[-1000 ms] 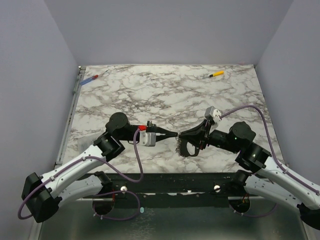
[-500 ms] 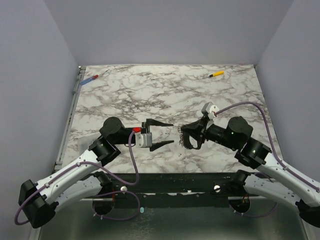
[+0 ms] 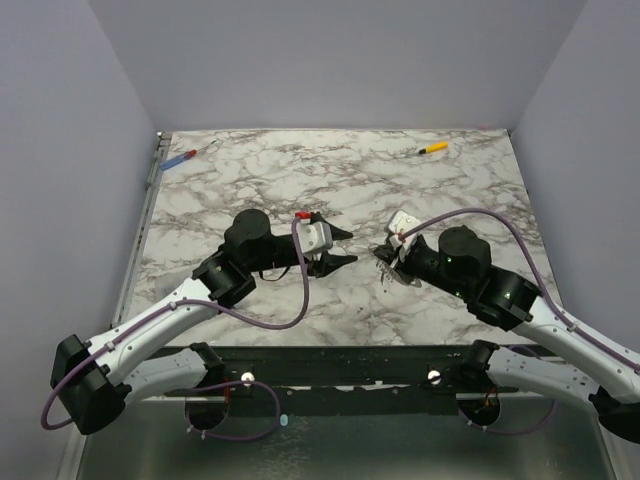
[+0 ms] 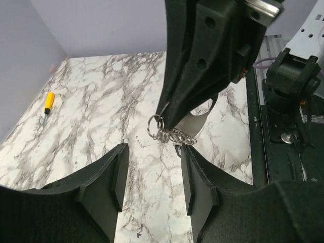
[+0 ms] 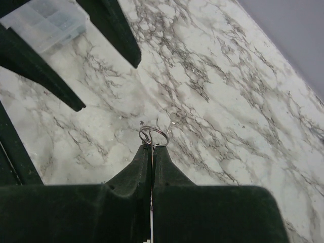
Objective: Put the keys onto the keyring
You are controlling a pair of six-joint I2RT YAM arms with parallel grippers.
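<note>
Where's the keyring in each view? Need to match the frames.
Top external: keyring is mid-table, just right of centre, a barely visible speck.
Left wrist: centre of frame, just above the open left gripper.
Right wrist: centre of frame, sticking out past the fingertips.
Shared landmark: the right gripper, shut on the ring in all three views.

Black two-fingered right gripper (image 5: 152, 150) with tips pressed together, pinching a small thin silver wire keyring (image 5: 154, 135), white grey-veined marble table (image 5: 228, 116) behind it, black left gripper (image 5: 107, 85) upper left, fingers spread apart
</note>
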